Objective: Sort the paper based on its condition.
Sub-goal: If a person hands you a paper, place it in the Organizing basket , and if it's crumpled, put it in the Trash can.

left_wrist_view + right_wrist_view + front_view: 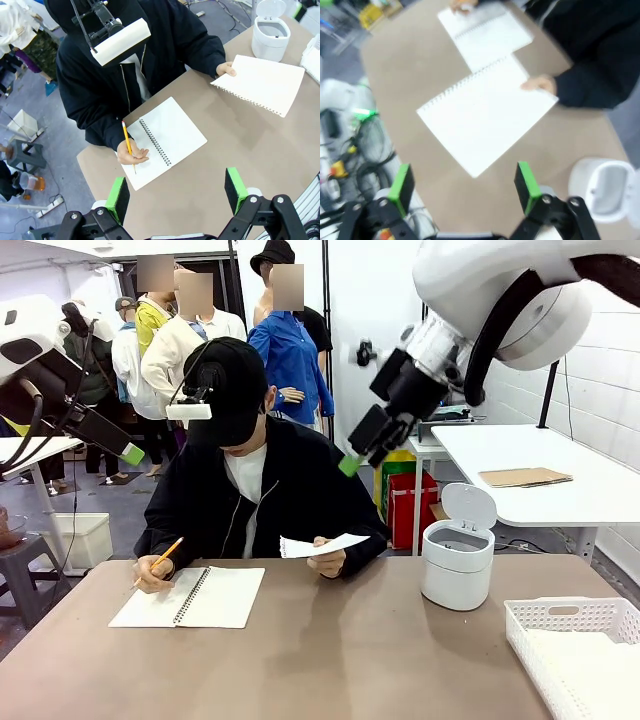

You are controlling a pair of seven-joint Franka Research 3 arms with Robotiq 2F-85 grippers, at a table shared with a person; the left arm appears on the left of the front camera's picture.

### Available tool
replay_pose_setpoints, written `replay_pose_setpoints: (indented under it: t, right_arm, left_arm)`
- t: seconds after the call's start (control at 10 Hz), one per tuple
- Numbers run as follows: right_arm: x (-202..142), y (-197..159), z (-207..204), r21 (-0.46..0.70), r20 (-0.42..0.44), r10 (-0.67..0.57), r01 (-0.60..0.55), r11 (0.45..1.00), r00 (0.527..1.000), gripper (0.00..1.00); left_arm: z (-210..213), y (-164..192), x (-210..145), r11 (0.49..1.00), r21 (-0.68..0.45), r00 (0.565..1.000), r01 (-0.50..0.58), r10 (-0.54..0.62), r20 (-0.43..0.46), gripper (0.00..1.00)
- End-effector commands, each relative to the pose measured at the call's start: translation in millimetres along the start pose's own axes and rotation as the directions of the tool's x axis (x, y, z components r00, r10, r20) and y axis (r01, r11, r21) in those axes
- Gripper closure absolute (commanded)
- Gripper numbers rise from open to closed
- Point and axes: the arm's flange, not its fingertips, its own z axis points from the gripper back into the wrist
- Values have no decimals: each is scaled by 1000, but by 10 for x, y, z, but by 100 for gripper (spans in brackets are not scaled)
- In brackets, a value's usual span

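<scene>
Pinching at the free edge is advised for flimsy thin white paper sheet [260, 82]; both jaws are set wide.

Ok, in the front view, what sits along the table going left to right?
open spiral notebook → loose white sheet in the person's hand → white lidded bin → white basket at the right edge

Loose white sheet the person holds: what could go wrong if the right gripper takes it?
The white paper sheet is held at one side by the person's hand, so the open right gripper could crumple it or nip the hand. The white open-lidded bin stands close and might get knocked.
</scene>
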Motion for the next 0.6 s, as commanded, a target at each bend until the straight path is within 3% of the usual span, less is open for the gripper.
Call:
replay_pose_setpoints:
  t: [0.0, 0.3, 0.5]
  right_arm:
    - [72, -167, -60, 59, -129, -123, 131, 990, 984, 0]
    - [-156, -299, -431, 56, -290, -328, 358, 932, 899, 0]
    - [-332, -390, -738, 37, -300, -526, 561, 827, 796, 0]
  left_arm:
    - [-5, 2, 0, 1000, -1, 1000, -2, 2, 1, 0]
    - [-5, 2, 0, 1000, -1, 1000, -2, 2, 1, 0]
    - [-5, 2, 0, 1000, -1, 1000, -2, 2, 1, 0]
